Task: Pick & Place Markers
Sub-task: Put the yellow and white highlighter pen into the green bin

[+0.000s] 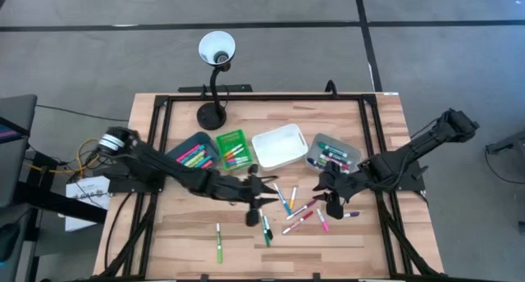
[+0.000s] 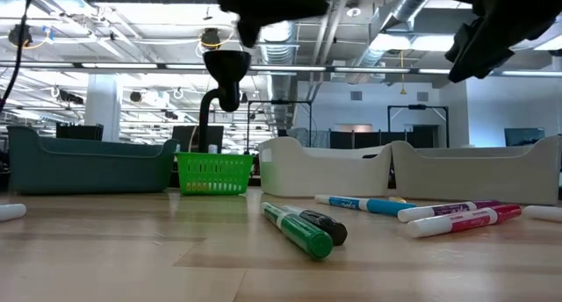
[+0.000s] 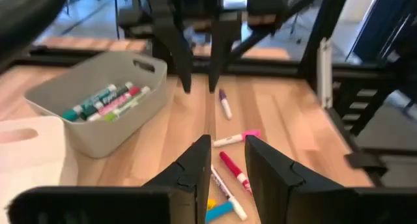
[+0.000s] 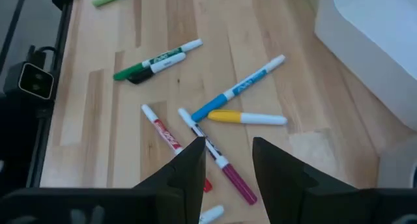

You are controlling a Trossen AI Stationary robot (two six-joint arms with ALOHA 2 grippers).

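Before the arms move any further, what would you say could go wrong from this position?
1. The left gripper and right gripper hover near each other above the same pile of markers, so the arms might collide.
2. Under the right gripper, the purple marker, blue marker and yellow marker touch or cross; closing could catch two or scatter them.

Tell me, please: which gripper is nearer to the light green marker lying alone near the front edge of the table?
Left. The left gripper hovers just beyond the light green marker, slightly toward the middle. The right gripper is farther, over the scattered markers on the other side.
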